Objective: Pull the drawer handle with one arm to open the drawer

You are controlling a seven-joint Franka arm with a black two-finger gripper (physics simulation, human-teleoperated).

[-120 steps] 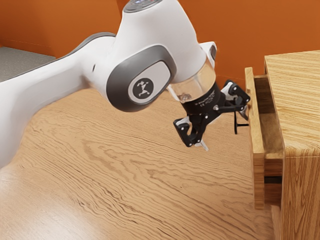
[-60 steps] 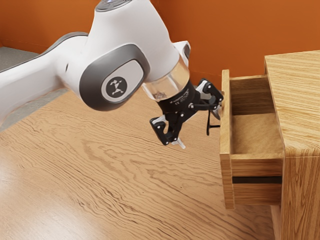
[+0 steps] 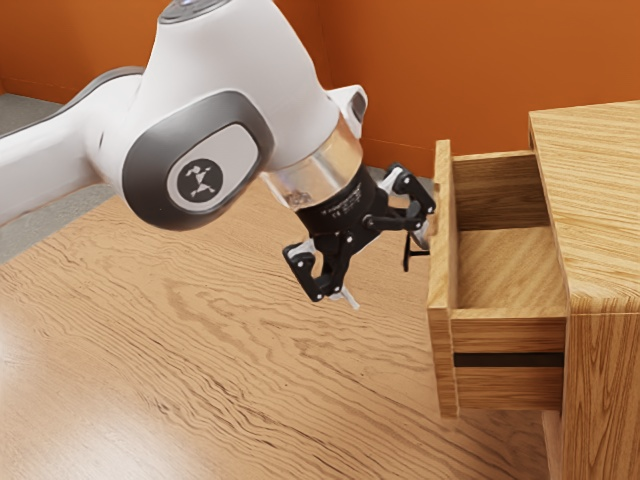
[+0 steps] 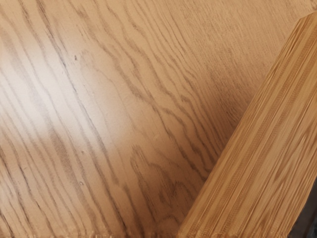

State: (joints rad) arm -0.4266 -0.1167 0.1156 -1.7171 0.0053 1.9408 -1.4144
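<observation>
Beside the drawer front, my hand (image 3: 385, 250) stands spread wide, its upper finger (image 3: 415, 195) reaching over the black handle (image 3: 408, 256). As far as I can make out from this angle, it hooks the bar rather than pinching it, which suits a straight pull. The drawer (image 3: 505, 270) juts well out of the cabinet (image 3: 600, 200) above the worktop (image 3: 200, 350), so I judge the opening well under way.

- The table (image 3: 200, 350) is a broad top of light wood with a strong wavy grain and a soft sheen; the same grain shows in the wrist view (image 4: 99, 124)
- A wooden cabinet (image 3: 600, 300) stands at the exterior view's right
- Its drawer (image 3: 500, 280) juts out above the table, not touching it
</observation>
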